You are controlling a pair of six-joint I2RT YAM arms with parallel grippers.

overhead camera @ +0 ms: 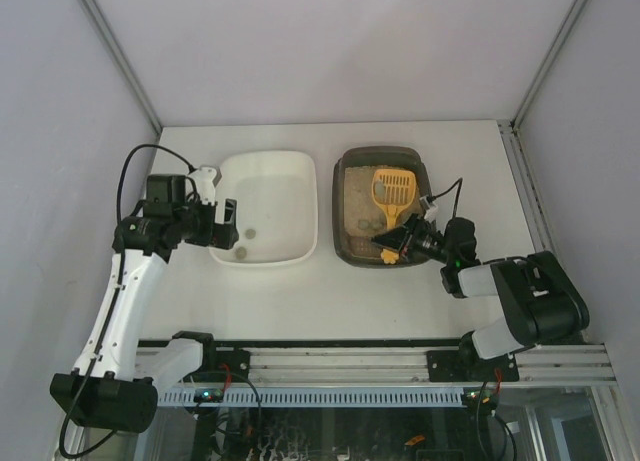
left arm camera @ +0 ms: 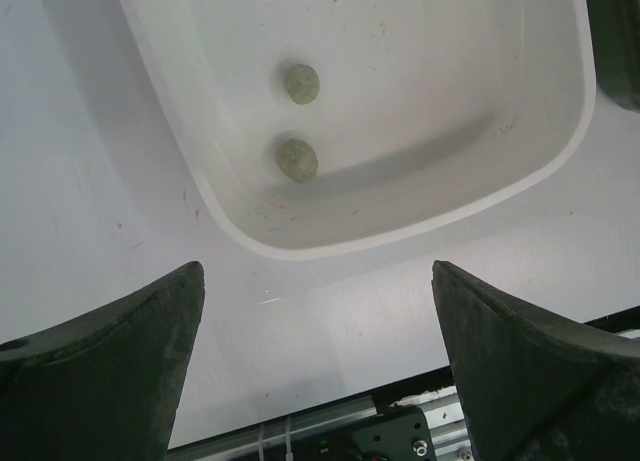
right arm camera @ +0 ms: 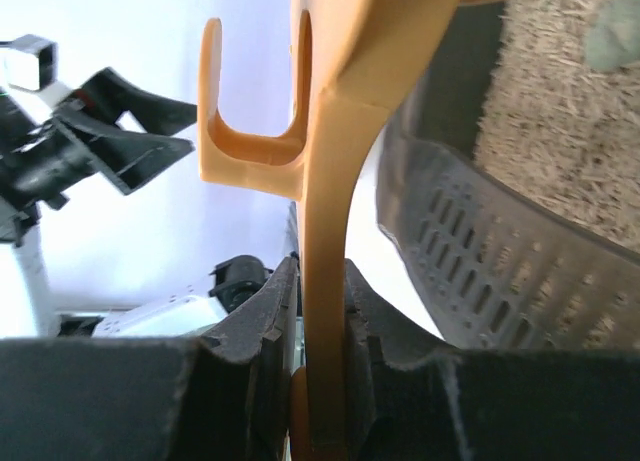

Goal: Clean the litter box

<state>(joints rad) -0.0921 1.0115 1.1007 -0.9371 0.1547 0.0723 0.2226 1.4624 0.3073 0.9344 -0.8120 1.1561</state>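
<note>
your right gripper (overhead camera: 392, 243) is pinching the flat handle of an orange-yellow litter scoop (overhead camera: 392, 191). in the right wrist view the handle stands on edge, squeezed tight between both jaws, and its hooked end shows above them. the scoop's slotted head lies over the beige litter in the far half of the litter box (overhead camera: 341, 206). the litter box, a dark grey-brown tray, sits on the white table (overhead camera: 400, 301) right of centre, just ahead of your right arm. a few grey-green clumps (overhead camera: 368, 223) lie on the litter close to the scoop.

your left gripper (overhead camera: 226, 224) hangs at the near left corner of a white tub (overhead camera: 312, 206), its jaws spread wide with nothing between them. the tub sits just left of the litter box, with a narrow gap between the two. two round grey-green lumps (left arm camera: 296, 159) rest on the tub floor near that corner.
</note>
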